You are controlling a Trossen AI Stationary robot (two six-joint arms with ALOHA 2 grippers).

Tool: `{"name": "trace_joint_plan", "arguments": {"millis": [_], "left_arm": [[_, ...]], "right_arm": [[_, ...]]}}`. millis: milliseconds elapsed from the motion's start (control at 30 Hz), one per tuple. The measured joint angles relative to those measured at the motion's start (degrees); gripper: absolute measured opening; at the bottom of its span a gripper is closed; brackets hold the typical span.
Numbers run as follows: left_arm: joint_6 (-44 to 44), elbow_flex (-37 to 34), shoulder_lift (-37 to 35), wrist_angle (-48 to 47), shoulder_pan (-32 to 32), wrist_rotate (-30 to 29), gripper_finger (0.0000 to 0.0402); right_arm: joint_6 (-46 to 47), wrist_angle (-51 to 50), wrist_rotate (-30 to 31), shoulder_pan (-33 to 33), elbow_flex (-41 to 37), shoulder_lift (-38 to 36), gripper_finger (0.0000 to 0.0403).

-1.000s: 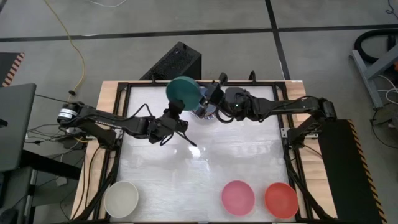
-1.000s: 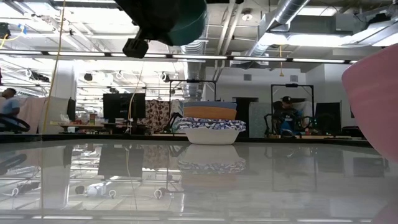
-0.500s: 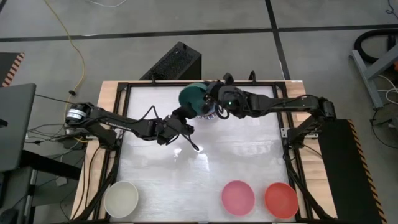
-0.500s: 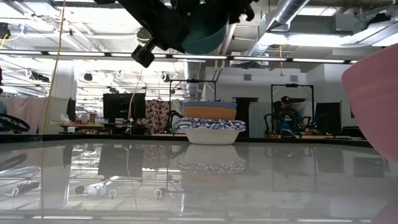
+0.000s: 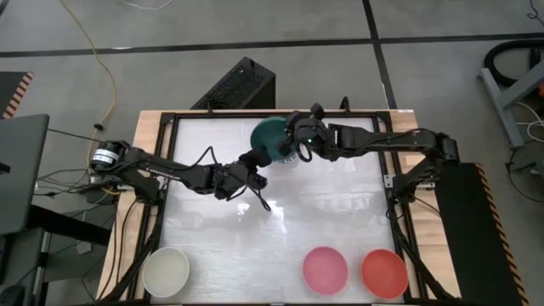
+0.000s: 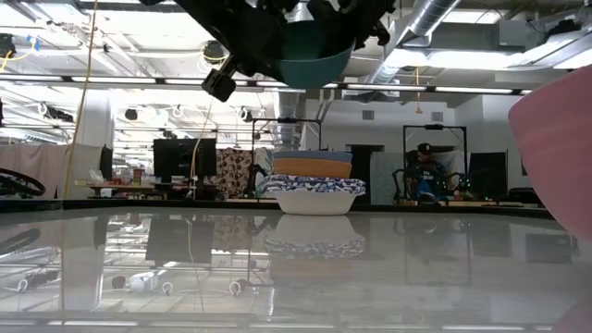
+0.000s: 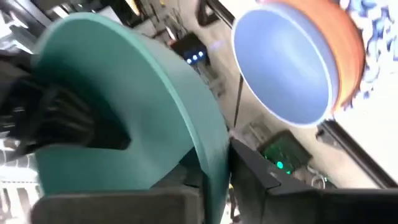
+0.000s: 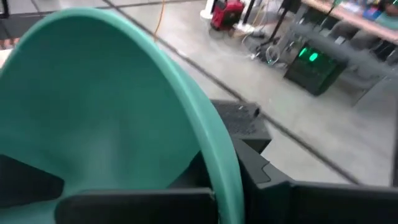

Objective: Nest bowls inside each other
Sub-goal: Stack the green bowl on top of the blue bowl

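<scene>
I have both claws clamped on the teal bowl (image 6: pixel 314 57), left claw (image 5: pixel 253 161) and right claw (image 5: pixel 297 146) on opposite rims; the stack (image 6: pixel 314 183) sits directly beneath them.

Teal bowl (image 5: pixel 272 136) — one; loose bowls (image 5: pixel 325 269) — three; stack (image 6: pixel 313 183) — one.

Teal bowl (image 8: pixel 106 106): filling most of the view, its rim passing between the right gripper (image 8: pixel 214 177)'s two dark fingers.
Right gripper: pinching the bowl's wall, one finger (image 8: pixel 137 208) lying inside the bowl and the other (image 8: pixel 298 193) pressing on its outside.
Beyond the gripper: grey floor stretching away, with a dark box (image 8: pixel 313 70) showing a green light, and a red object (image 8: pixel 227 12) farther off.
</scene>
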Motion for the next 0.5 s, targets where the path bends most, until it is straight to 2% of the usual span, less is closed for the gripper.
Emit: {"name": "trace_joint_plan", "arguments": {"millis": [100,267,367,500], "left_arm": [[-3.5,0.0,0.0,0.4,-1.0,0.3,0.0077],[-14.7,0.0,-2.6,1.0,-3.0,-0.2,0.0149],[-22.9,0.0,-6.6,0.6,-3.9,0.7,0.0183],[-38.6,0.1,-16.7,-2.1,-4.2,4.0,0.0206]], "right_arm": [[2.6,-2.5,-3.4,-1.3,0.0,-0.1,0.0031],[2.4,-5.1,-8.0,-6.3,0.0,0.1,0.0031],[3.6,-5.5,-17.9,-12.5,-0.1,0.0,0.0031],[5.8,-3.8,-33.3,-21.3,-0.1,0.2,0.0031]]}}
